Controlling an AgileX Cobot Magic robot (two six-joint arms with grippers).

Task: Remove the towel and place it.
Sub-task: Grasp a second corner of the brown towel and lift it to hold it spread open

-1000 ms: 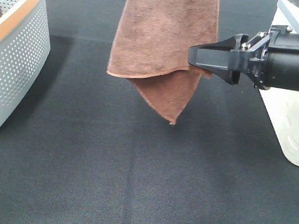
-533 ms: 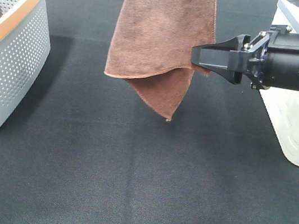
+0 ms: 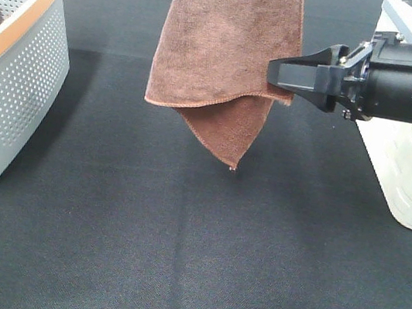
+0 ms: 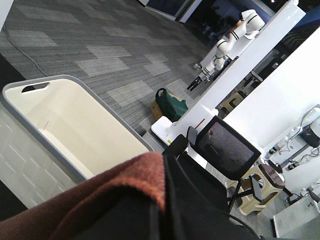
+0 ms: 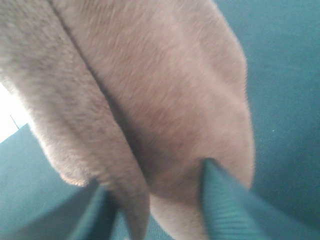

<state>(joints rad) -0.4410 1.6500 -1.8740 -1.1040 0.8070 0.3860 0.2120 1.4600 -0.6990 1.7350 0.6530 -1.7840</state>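
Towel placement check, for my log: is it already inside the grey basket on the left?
No, the towel hangs mid-view, apart from the basket.

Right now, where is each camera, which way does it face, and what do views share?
Exterior high: mounted high, looking down on the black table; right end effector reaches in at the hanging towel.
Left wrist: raised, looking past the towel into a white bin; left end effector's dark body shows.
Right wrist: close against the towel; two fingers show.
Shared: all see the towel.
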